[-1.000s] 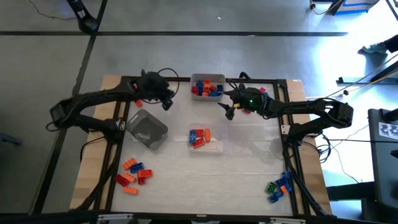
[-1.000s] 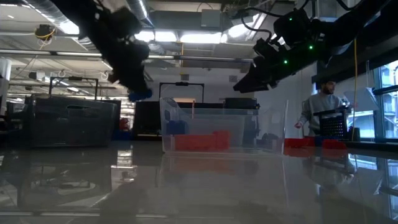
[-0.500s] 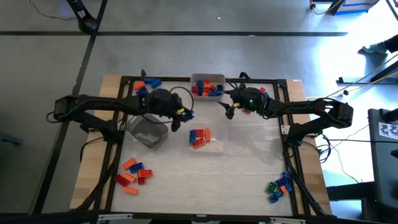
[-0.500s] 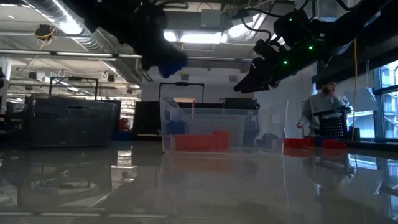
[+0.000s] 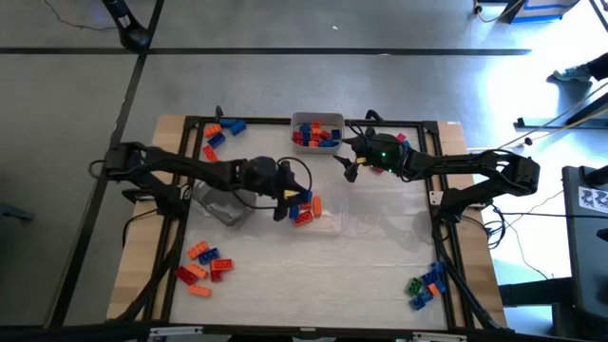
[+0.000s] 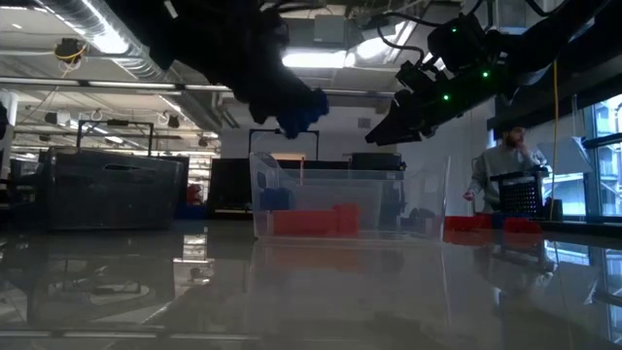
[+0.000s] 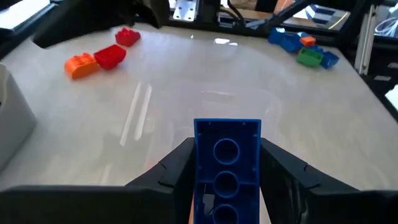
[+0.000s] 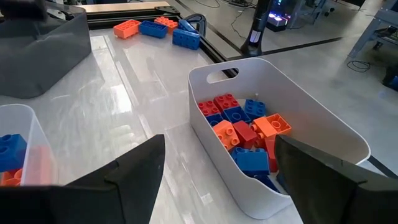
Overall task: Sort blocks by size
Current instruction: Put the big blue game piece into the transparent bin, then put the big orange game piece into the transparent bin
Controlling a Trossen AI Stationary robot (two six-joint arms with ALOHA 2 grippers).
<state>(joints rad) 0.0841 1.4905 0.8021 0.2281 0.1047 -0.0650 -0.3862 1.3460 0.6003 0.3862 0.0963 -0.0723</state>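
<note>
The left hand, clamped on a blue block, should centre over the clear tray beneath before releasing; the right hand waits, fingers apart.

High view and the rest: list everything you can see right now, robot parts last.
White bin: one, far edge of the table, holding red, orange and blue blocks.
Clear tray: one, table centre, holding red, orange and blue blocks.
Grey bin: one, left of centre, partly under the left arm.
Loose blocks: orange and blue group at far left; red, orange and blue group at near left; green, blue and orange group at near right.
Person: one, in the room behind.
Left tool: over the clear tray, shut on a blue block.
Right tool: open, beside the white bin.
</note>
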